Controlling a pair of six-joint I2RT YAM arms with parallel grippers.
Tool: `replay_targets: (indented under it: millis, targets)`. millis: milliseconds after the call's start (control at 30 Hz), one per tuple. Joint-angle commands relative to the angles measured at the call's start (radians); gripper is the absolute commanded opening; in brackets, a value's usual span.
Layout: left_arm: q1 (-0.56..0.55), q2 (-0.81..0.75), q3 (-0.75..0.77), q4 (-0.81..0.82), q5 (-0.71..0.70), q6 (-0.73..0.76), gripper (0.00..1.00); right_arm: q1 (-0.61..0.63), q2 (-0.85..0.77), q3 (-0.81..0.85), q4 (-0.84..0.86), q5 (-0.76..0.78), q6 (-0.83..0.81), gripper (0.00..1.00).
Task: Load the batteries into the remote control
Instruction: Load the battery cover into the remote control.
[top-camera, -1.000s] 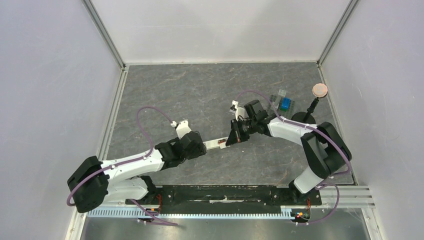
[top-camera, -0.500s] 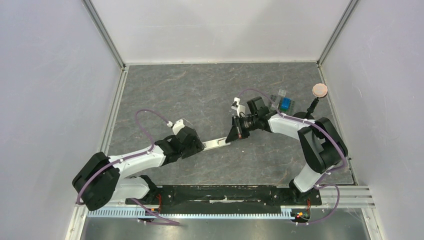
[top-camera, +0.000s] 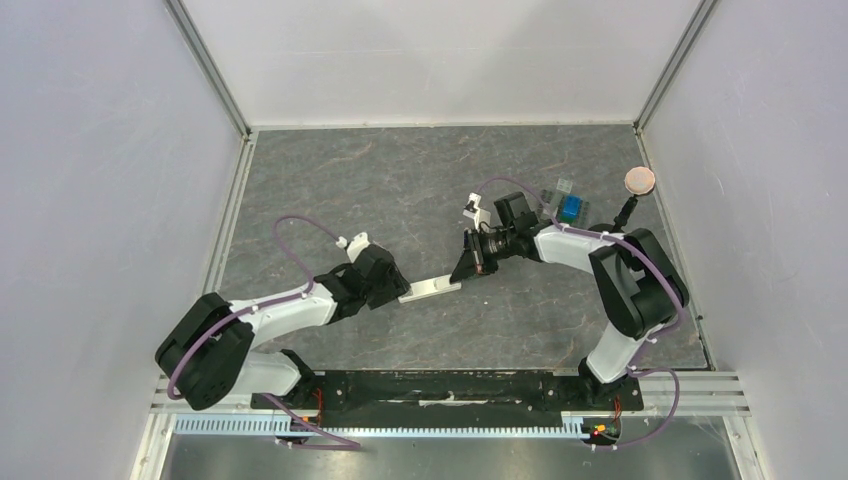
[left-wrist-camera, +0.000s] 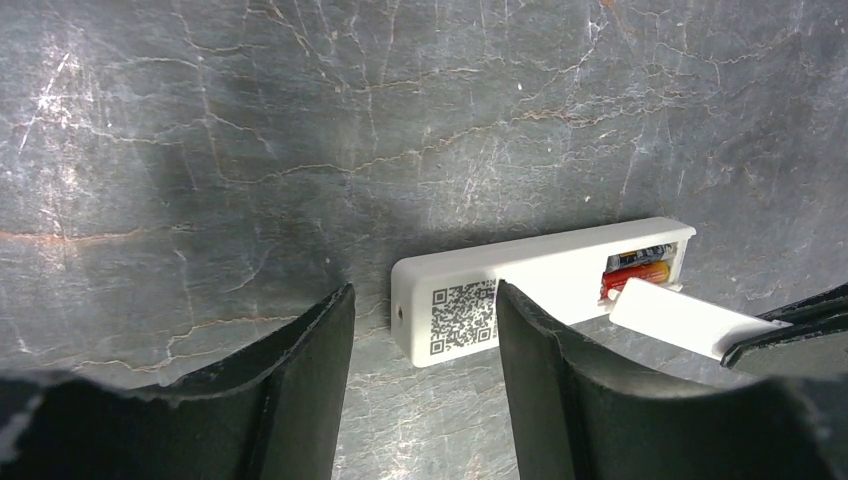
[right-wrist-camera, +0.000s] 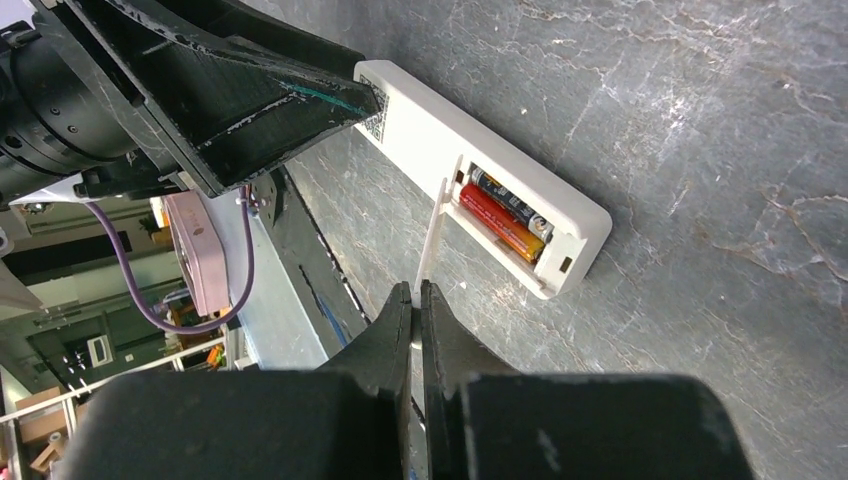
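The white remote control (top-camera: 430, 288) lies back up on the table, code sticker (left-wrist-camera: 462, 312) near its left end. Its battery bay is open, with the red and dark batteries (right-wrist-camera: 503, 215) lying side by side inside; they also show in the left wrist view (left-wrist-camera: 636, 272). My right gripper (right-wrist-camera: 415, 290) is shut on the thin white cover piece (right-wrist-camera: 430, 235), held on edge at the bay's rim. My left gripper (left-wrist-camera: 425, 320) is open and empty, just short of the remote's sticker end. The two grippers show in the top view at the remote's left end (top-camera: 390, 288) and right end (top-camera: 468, 268).
Blue and grey blocks (top-camera: 567, 205) lie at the back right, behind the right arm. A round brown disc on a black stalk (top-camera: 640, 180) stands by the right wall. Pale walls close the table on three sides.
My left gripper has come down a little by the remote, which now lies free on the table. My right gripper has shifted slightly with the cover piece.
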Motion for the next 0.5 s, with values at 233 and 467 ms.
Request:
replay_targets:
  millis: [233,467]
  targets:
    - [0.008,0.041,0.009,-0.030,-0.028,0.057,0.59,-0.022,0.057,0.052,0.018,-0.008,0.000,0.00]
    - [0.008,0.040,0.005,-0.028,-0.026,0.062,0.59,-0.025,0.094,0.059,0.006,-0.025,-0.017,0.00]
